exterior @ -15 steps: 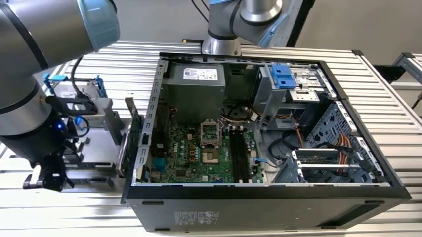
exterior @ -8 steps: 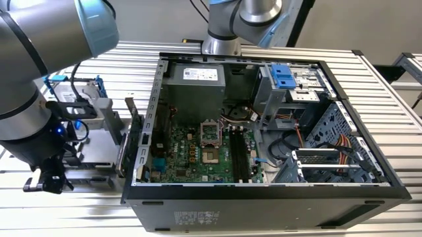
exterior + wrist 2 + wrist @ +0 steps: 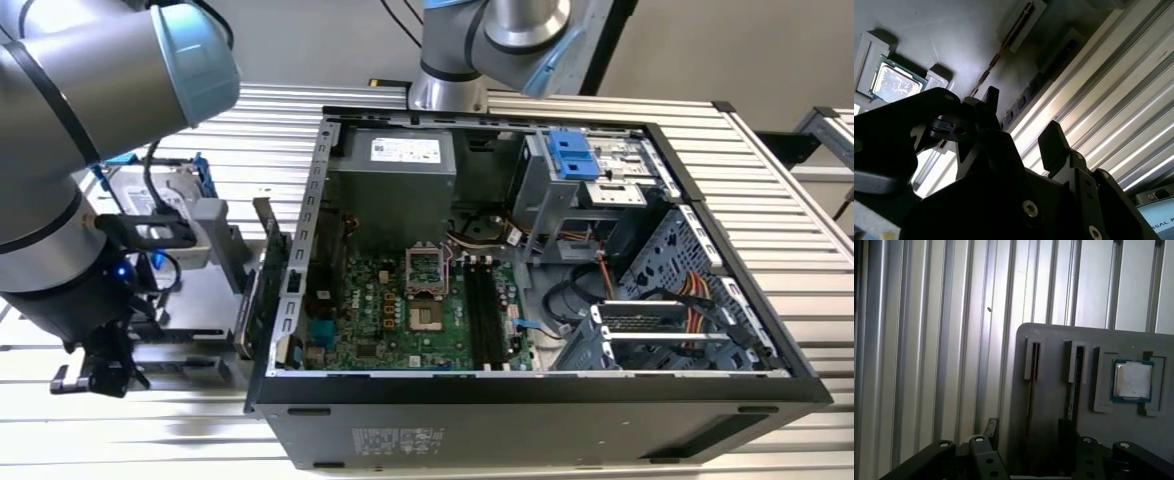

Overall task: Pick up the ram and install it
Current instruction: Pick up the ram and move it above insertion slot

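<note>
Wide open and empty, the tool (image 3: pixel 1029 427) sits just short of the ram (image 3: pixel 1034 362), which stands on edge in the grey holder (image 3: pixel 1051 390) near the edge of the surface (image 3: pixel 274 140) at the exterior view's left, its long axis running between the fingers (image 3: pixel 990 426)

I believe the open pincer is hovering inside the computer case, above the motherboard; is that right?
Not quite: the open pincer hovers outside the computer case, above the gray parts tray; the exterior view and first wrist view show it.
</note>
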